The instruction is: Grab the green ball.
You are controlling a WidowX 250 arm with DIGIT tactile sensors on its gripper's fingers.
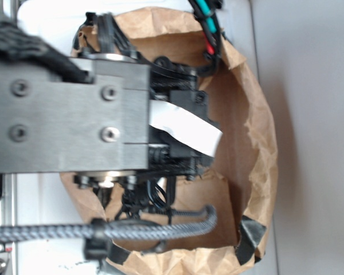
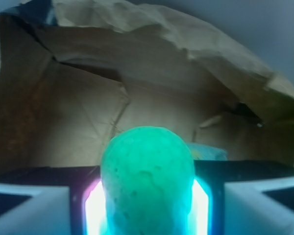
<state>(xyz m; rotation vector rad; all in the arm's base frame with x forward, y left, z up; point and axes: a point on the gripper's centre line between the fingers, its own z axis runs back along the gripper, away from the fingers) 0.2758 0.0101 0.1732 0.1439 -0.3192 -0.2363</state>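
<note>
Wrist view, green ball (image 2: 147, 181) clamped between gripper (image 2: 147, 205) fingers, inside paper bag (image 2: 152, 34)

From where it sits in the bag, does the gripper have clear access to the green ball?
Probably yes: in the wrist view the green ball sits right between the fingers of the gripper, nothing between them. Whether the paper bag wall crowds it, I can't tell.

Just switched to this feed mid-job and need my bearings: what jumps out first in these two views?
In the wrist view, the green ball fills the lower centre, sitting between the end effector fingers, lit brightly on both sides. Behind it rises the crumpled brown paper bag, with a bit of teal cloth peeking out at the ball's right. In the exterior view, the grey arm blocks most of the bag and hides the ball.
</note>
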